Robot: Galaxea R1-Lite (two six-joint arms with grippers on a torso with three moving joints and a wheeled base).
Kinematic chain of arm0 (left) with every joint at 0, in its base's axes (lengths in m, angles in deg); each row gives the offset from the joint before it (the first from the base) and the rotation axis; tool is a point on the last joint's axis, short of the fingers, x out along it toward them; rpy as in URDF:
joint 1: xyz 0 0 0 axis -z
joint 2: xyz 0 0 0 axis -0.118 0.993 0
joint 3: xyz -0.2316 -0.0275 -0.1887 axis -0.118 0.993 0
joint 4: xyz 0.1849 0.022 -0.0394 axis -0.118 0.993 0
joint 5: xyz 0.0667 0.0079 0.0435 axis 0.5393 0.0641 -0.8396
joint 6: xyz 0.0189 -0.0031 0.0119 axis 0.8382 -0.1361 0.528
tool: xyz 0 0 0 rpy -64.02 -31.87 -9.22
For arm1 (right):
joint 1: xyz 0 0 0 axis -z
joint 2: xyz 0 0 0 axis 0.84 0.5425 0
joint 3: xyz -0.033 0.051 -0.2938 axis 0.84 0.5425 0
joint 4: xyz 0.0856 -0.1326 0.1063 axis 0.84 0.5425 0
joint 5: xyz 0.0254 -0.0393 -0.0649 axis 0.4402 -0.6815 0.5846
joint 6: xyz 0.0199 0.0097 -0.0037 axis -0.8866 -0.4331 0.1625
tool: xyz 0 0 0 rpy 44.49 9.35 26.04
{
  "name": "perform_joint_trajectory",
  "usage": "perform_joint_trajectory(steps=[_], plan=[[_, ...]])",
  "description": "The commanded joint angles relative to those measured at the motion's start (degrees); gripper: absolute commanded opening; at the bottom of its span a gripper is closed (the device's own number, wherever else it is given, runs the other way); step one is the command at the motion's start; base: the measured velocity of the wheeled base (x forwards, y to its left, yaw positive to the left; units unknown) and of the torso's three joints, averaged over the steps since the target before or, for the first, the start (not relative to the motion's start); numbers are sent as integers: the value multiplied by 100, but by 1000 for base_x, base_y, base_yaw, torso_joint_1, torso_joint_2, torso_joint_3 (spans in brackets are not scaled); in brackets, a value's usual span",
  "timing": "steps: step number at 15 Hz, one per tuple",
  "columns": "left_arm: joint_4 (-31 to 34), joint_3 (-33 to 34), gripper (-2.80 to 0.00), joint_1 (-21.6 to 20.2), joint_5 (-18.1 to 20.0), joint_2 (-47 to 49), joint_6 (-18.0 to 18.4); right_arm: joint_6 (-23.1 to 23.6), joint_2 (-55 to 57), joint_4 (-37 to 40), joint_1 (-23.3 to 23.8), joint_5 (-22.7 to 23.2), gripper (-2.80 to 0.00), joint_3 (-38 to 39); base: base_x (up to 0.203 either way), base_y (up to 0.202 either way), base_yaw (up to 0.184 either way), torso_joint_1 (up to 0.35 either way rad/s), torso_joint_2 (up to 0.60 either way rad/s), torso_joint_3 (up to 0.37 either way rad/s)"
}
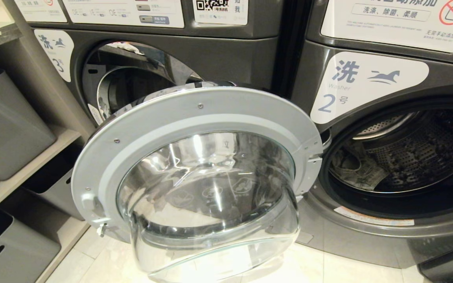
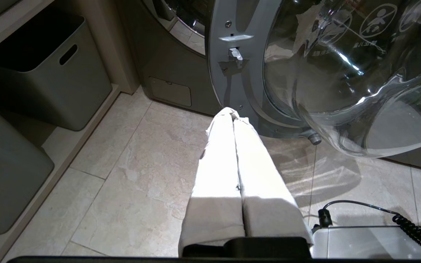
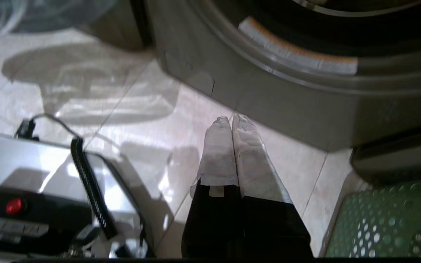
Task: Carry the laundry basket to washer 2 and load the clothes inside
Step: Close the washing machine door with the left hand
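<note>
Washer 2 stands on the right, and its round glass door is swung wide open across the middle. Inside its drum lie light grey denim clothes. A corner of the green laundry basket rests on the floor beside washer 2's base. My right gripper is shut and empty, pointing down at the tiles in front of that base. My left gripper is also shut and empty, low over the floor by the latch edge of the open door. Neither gripper shows in the head view.
Washer 3 stands on the left, behind the open door. Grey storage bins fill the shelves at far left, seen close as bins in the left wrist view. My base with a coiled black cable sits between the arms.
</note>
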Motion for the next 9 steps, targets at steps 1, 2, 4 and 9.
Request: perform_joint_trajectory(steps=[1, 2, 4, 9], plan=[[1, 0, -280, 0, -1, 9, 0, -3, -1277, -8, 100, 0, -280, 6, 0, 0, 0, 0, 0, 0], [1, 0, -280, 0, -1, 9, 0, -11, -1564, -36, 132, -6, -280, 19, 0, 0, 0, 0, 0, 0], [1, 0, -280, 0, -1, 9, 0, -43, -1614, -70, 188, -19, -280, 40, 0, 0, 0, 0, 0, 0], [1, 0, -280, 0, -9, 9, 0, -350, -1614, -52, 188, -36, -280, 40, 0, 0, 0, 0, 0, 0]])
